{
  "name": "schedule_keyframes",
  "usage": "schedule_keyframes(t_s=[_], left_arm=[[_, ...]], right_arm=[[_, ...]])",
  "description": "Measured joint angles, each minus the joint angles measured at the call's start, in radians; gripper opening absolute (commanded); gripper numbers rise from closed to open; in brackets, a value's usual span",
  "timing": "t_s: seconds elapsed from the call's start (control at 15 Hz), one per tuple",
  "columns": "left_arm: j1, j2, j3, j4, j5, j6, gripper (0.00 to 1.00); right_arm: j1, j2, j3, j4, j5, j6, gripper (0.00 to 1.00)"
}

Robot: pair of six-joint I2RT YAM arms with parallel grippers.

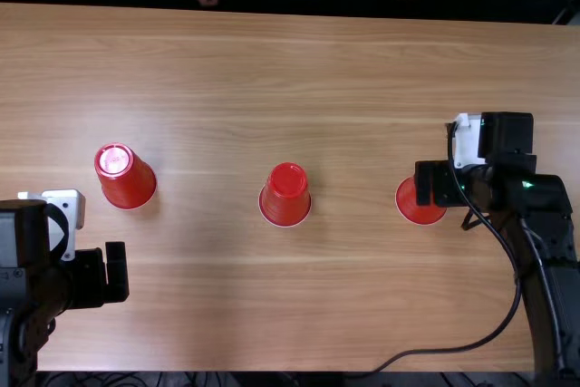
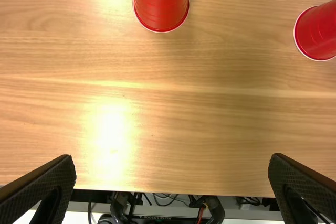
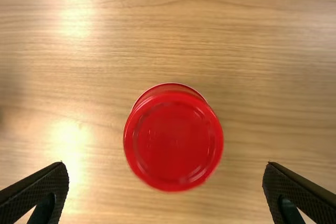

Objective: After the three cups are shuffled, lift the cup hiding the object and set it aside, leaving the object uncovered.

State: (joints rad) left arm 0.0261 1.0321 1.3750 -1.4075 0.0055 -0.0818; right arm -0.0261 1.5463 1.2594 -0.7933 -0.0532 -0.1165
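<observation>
Seeing three upturned red plastic cups in a row on the wooden table [image 1: 290,70], well apart: left cup [image 1: 125,178], middle cup [image 1: 285,195], right cup [image 1: 406,204]. Can't tell which cup covers the object; reading right cup as the pick, with right gripper [image 1: 433,185] directly above it, fingers [image 3: 39,190] spread wide to either side, no contact. Left gripper [image 1: 109,274] by the table's near edge, short of left cup, also wide, holding nothing. Expect thin, light, slick plastic: flexes under squeeze, stiffer near the closed base. Suggest gripping across the side wall just below that base, gentle pressure. Watch for the taper slipping down through the pads, and for nudging the object on lift.
</observation>
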Motion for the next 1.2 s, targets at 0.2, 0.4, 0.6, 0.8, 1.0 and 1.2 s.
schedule_keyframes(t_s=[0.2,0.4,0.6,0.8,1.0,1.2], left_arm=[[0.0,0.0,0.0,0.0,0.0,0.0,1.0],[-0.013,0.0,0.0,0.0,0.0,-0.001,1.0],[-0.014,0.0,0.0,0.0,0.002,0.0,1.0],[-0.014,0.0,0.0,0.0,0.002,0.0,1.0],[-0.014,0.0,0.0,0.0,0.002,0.0,1.0],[-0.014,0.0,0.0,0.01,0.002,0.0,1.0]], right_arm=[[0.0,0.056,0.0,0.003,0.0,0.0,1.0],[0.0,0.113,0.0,0.004,-0.002,0.0,1.0],[0.0,0.164,0.0,0.004,-0.003,-0.001,0.76],[0.0,0.171,0.0,0.005,-0.003,0.0,0.28],[0.0,0.171,0.0,0.005,-0.003,-0.001,0.06],[0.0,0.171,0.0,0.004,-0.006,0.0,0.0]])
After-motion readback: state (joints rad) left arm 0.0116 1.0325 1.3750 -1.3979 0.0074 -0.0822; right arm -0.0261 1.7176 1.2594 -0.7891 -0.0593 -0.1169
